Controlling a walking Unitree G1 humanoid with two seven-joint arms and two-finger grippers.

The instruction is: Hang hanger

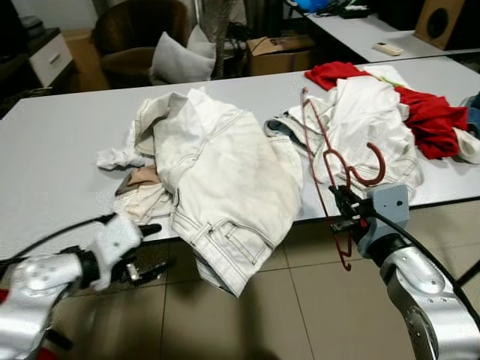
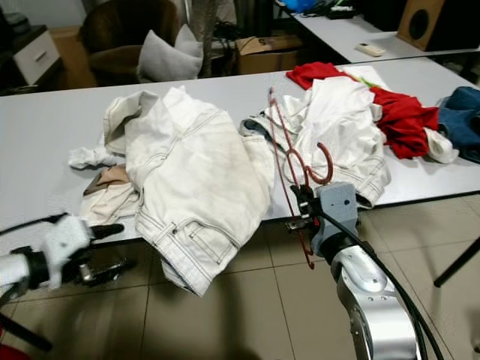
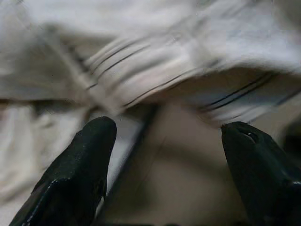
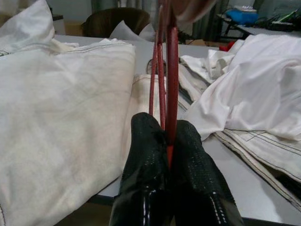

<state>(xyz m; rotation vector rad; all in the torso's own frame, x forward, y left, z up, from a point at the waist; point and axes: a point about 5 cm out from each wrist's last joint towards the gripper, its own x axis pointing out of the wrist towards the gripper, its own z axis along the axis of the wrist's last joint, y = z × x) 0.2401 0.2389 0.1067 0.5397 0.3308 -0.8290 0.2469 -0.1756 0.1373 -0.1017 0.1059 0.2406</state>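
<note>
A dark red wire hanger (image 1: 328, 166) stands tilted at the table's front edge, its hook curling to the right. My right gripper (image 1: 343, 204) is shut on its lower part, and the black fingers (image 4: 146, 155) press the red wires (image 4: 170, 70) between them. White trousers (image 1: 225, 180) lie crumpled on the grey table (image 1: 52, 142) and hang over its front edge. My left gripper (image 1: 150, 251) is open, low in front of the table beside that hanging cloth, and its fingers (image 3: 80, 165) frame the white fabric (image 3: 155, 61) with nothing between them.
A pile of white (image 1: 367, 120) and red clothes (image 1: 431, 116) covers the table's right part, with blue cloth (image 2: 461, 120) at the far right. A brown chair with a pillow (image 1: 176, 60), a cardboard box (image 1: 281, 52) and another table (image 1: 375, 34) stand behind. Tiled floor (image 1: 300, 300) lies below.
</note>
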